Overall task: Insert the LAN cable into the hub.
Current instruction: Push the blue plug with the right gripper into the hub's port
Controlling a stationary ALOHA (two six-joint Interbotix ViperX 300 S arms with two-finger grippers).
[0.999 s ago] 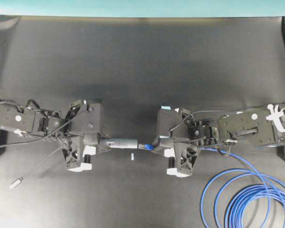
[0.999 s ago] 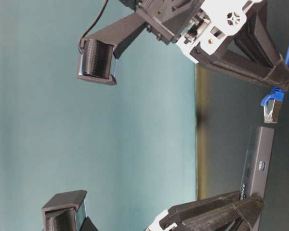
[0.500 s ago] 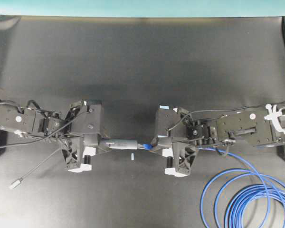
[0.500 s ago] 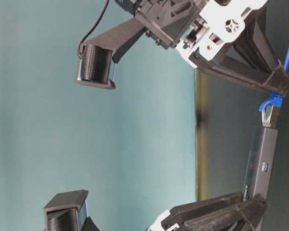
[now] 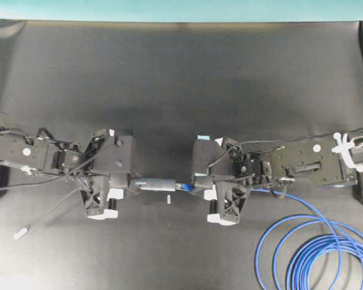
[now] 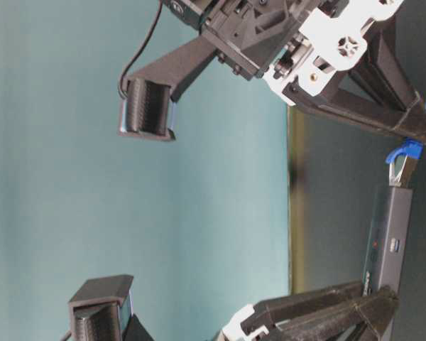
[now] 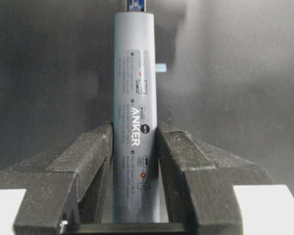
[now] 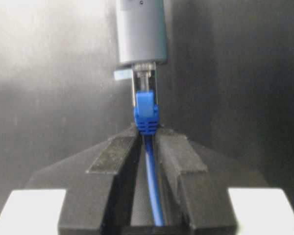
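Observation:
My left gripper (image 5: 130,183) is shut on the hub (image 5: 156,183), a slim light grey bar held level above the table; it also shows in the left wrist view (image 7: 135,117), clamped between the fingers (image 7: 90,152). My right gripper (image 5: 198,185) is shut on the LAN cable (image 5: 302,254) just behind its blue boot (image 8: 146,113). The clear plug (image 8: 143,83) has its tip inside the port at the hub's end (image 8: 141,34). In the table-level view the plug (image 6: 401,169) meets the hub (image 6: 387,231) end on.
The cable's blue loops (image 5: 317,257) lie on the black table at the lower right. The hub's thin grey cord ends in a small metal plug (image 5: 20,232) at the lower left. A small white tag (image 5: 168,198) lies under the hub.
My right gripper has moved left with the plug. The gap between the plug and the hub's end has closed, and the plug tip now sits in the port.

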